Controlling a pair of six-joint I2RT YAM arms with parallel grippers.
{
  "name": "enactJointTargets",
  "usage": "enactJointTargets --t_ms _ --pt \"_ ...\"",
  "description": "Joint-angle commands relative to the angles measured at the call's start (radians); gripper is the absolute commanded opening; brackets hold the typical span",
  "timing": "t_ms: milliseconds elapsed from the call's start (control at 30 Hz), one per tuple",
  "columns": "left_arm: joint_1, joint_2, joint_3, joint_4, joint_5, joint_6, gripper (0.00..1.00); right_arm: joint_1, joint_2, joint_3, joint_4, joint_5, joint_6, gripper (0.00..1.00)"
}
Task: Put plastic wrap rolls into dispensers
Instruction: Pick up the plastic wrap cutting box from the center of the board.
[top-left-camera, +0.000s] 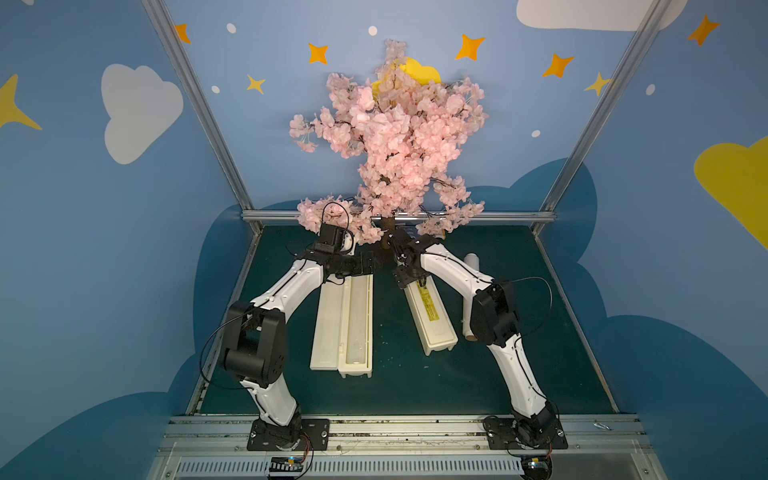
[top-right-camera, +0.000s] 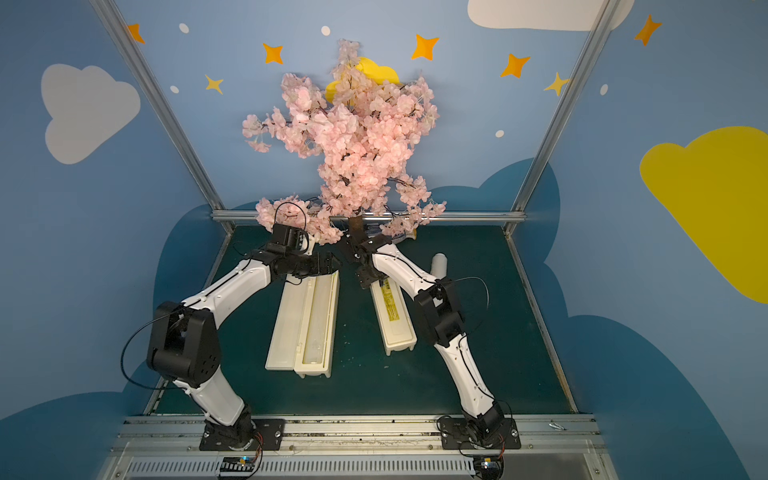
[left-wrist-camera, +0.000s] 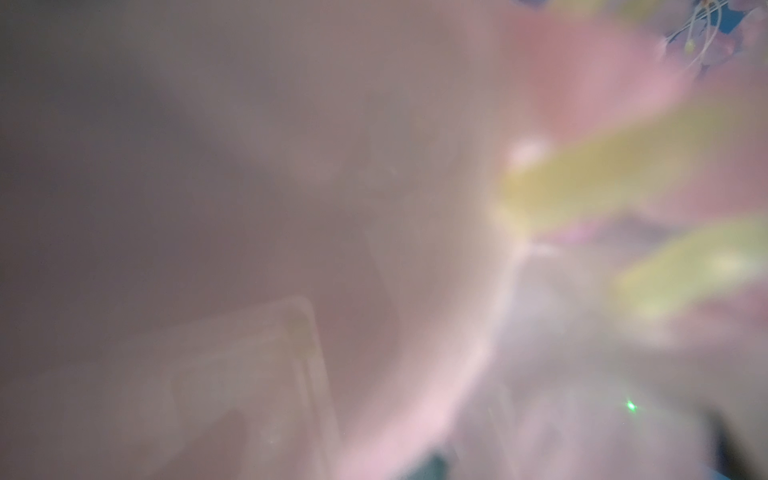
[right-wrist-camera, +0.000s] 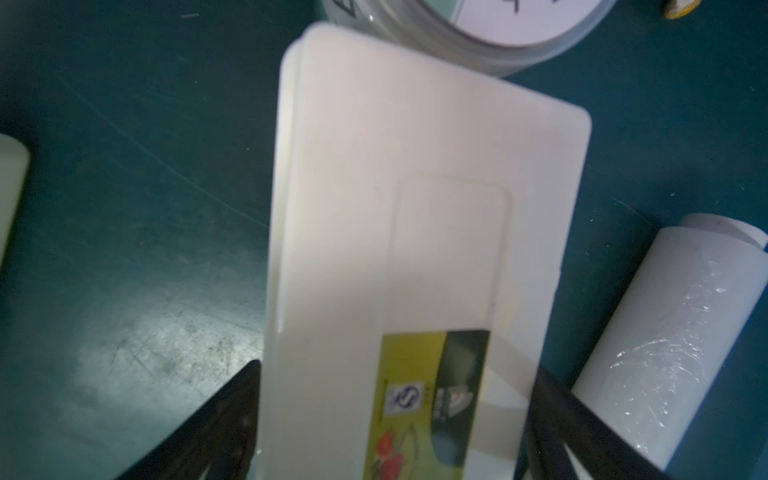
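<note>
One dispenser (top-left-camera: 328, 328) lies open at centre-left, its lid folded flat to the left. A translucent plastic wrap roll (top-left-camera: 358, 332) rests in its trough. My left gripper (top-left-camera: 368, 266) hovers at that dispenser's far end with its jaws apart and empty. Pink blur fills the left wrist view. The other dispenser (top-left-camera: 432, 320) is closed, with its yellow label on top. My right gripper (right-wrist-camera: 395, 419) straddles its far end, open, with a black finger (right-wrist-camera: 224, 419) close beside each long side. A second roll (right-wrist-camera: 673, 332) lies on the mat just right of it, partly behind my right arm in both top views.
A pink blossom tree (top-left-camera: 390, 145) stands at the back centre, its low branches hanging over both wrists. A round clear-rimmed container (right-wrist-camera: 478, 37) sits just beyond the closed dispenser's far end. Metal frame rails (top-left-camera: 399, 216) and blue walls border the green mat (top-left-camera: 415, 382).
</note>
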Motion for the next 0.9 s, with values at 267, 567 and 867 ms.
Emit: enactJointTargets --t_ms 267,567,867 --pt "0.034 0.021 0.105 -0.094 0.070 0.209 1.00 -0.016 -0.053 -0.152 0.104 -0.123 -0.080 0.53" --pt "0.040 -0.016 0.042 -0.150 0.144 0.613 1.00 -0.019 -0.419 -0.511 0.426 -0.239 -0.218 0.47" --pt "0.048 -0.153 -0.109 -0.081 0.354 0.910 1.00 -0.010 -0.674 -0.739 0.604 -0.412 -0.320 0.45"
